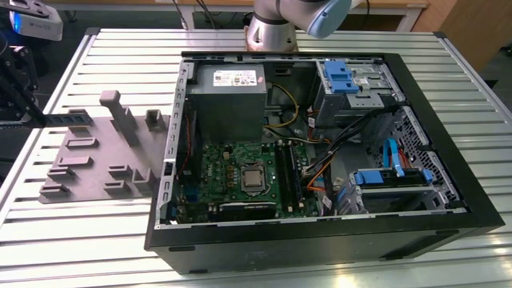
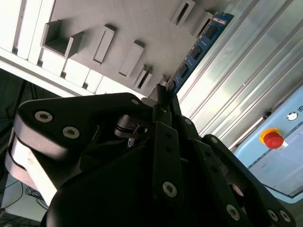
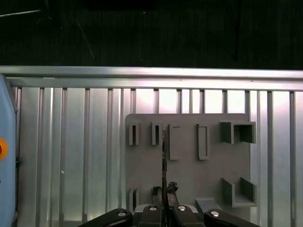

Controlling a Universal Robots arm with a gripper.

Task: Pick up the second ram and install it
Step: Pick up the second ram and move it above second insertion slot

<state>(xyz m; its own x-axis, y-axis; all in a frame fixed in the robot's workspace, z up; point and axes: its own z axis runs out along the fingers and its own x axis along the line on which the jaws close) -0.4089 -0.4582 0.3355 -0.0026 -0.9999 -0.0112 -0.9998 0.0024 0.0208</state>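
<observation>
My gripper (image 1: 32, 118) is at the exterior view's far left, above the slatted table beside the grey fixture plate (image 1: 96, 159). It is shut on the second ram (image 1: 68, 119), a thin dark stick that juts out level over the plate's edge. In the second wrist view the ram (image 2: 196, 49) shows as a blue-tinted board with black chips, running from the fingertips (image 2: 163, 94) out over the plate (image 2: 118, 23). The first wrist view shows the ram (image 3: 164, 156) edge-on as a thin line above the gripper (image 3: 164, 191) and the plate (image 3: 189, 161).
The open computer case (image 1: 448, 174) lies on the table at the exterior view's right, with the motherboard (image 1: 240, 174), its black slot rails (image 1: 286, 174) and the power supply (image 1: 228, 90) inside. The arm's base (image 1: 270, 30) stands behind it. A box with a red button (image 2: 273, 140) sits beyond the table's edge.
</observation>
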